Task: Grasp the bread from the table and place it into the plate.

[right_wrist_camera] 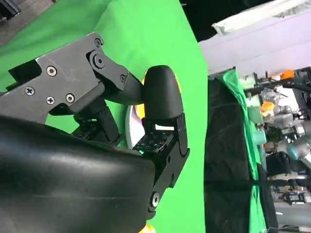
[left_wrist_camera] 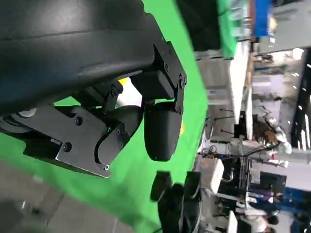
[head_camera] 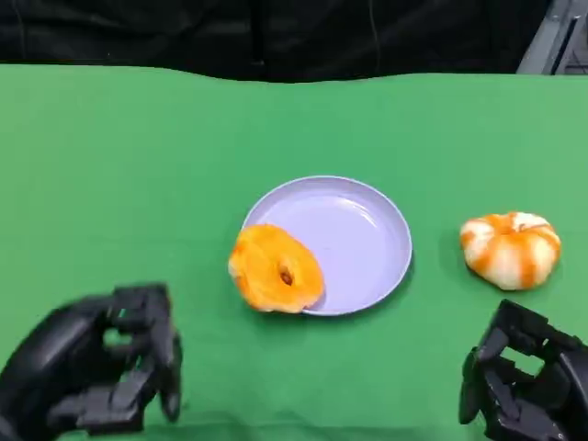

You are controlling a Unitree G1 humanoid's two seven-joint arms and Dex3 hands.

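Observation:
A lavender plate (head_camera: pixel 360 230) sits at the table's middle. An orange ring-shaped bread (head_camera: pixel 276 269) leans on the plate's left rim, partly on the green cloth. A second bread (head_camera: pixel 511 249), orange with white stripes, lies on the cloth right of the plate. My left hand (head_camera: pixel 96 367) moves above the table at the near left, fingers loosely bent and apart, holding nothing. My right hand (head_camera: pixel 525 386) is at the near right, just in front of the striped bread, also holding nothing. In the wrist views the left hand (left_wrist_camera: pixel 146 111) and the right hand (right_wrist_camera: pixel 146 111) have nothing between their fingers.
The green cloth (head_camera: pixel 138 184) covers the whole table, with a dark backdrop behind its far edge. Open cloth lies between both hands and the plate.

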